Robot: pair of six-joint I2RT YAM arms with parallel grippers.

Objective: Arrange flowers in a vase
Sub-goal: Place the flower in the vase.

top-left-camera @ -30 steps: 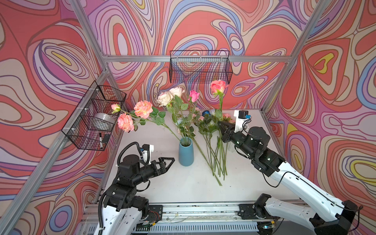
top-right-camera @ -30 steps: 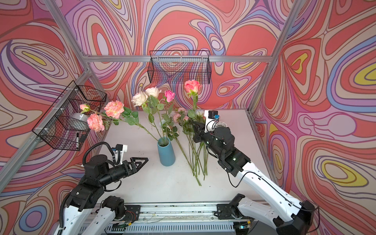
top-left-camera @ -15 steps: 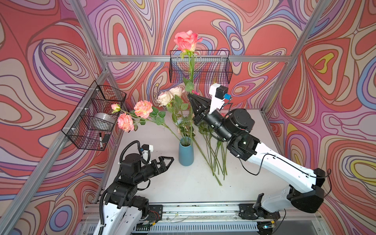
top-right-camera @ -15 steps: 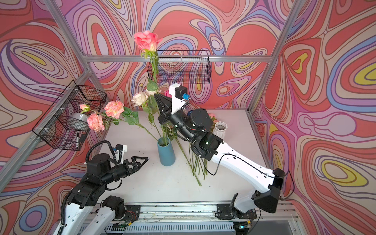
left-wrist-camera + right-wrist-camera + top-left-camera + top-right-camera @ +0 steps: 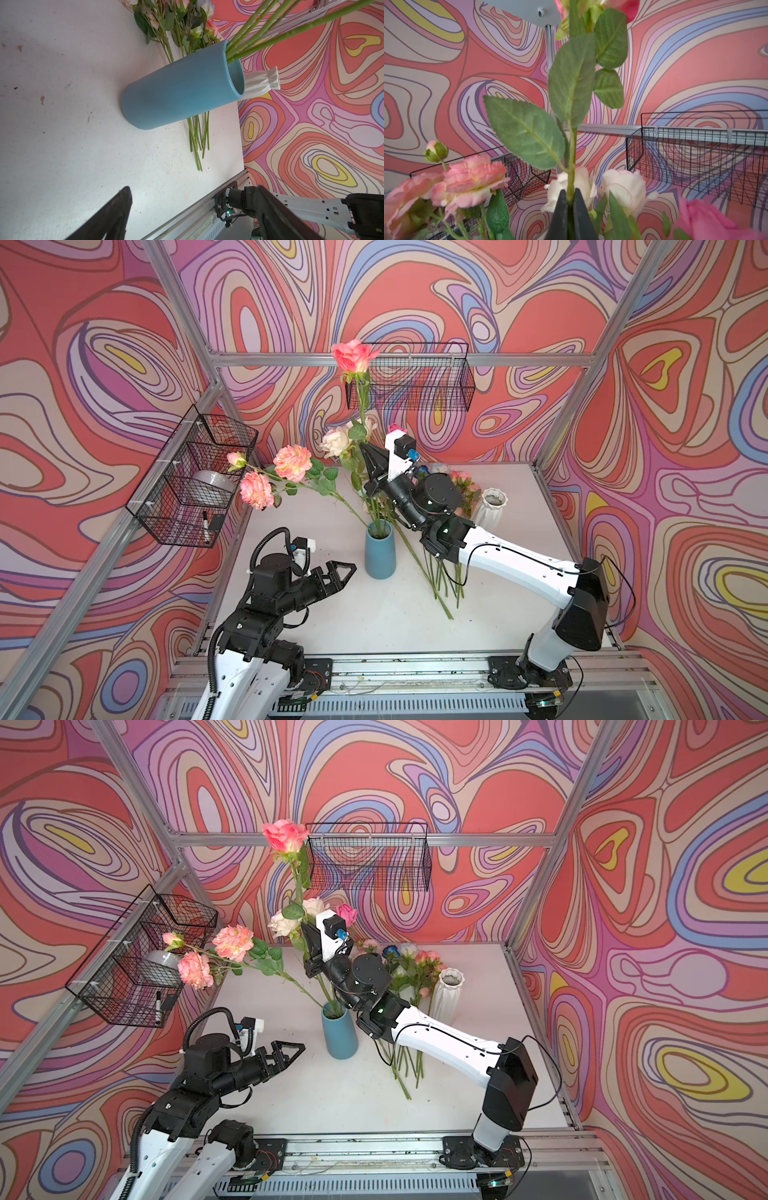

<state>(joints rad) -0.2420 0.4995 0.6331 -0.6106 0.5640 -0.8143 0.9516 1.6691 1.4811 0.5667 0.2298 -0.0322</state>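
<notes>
Over the blue vase (image 5: 379,556) near the middle of the table (image 5: 374,626), the right gripper (image 5: 374,467) is clamped on the stem of a pink rose (image 5: 354,356). A second ago it held that rose above the loose flowers (image 5: 415,965) toward the far right corner. The rose now stands upright with its stem end at the vase mouth, though I cannot tell whether it is inside. So insertion looks close. The left gripper (image 5: 351,571) hovers beside the vase, spread wide and empty.
</notes>
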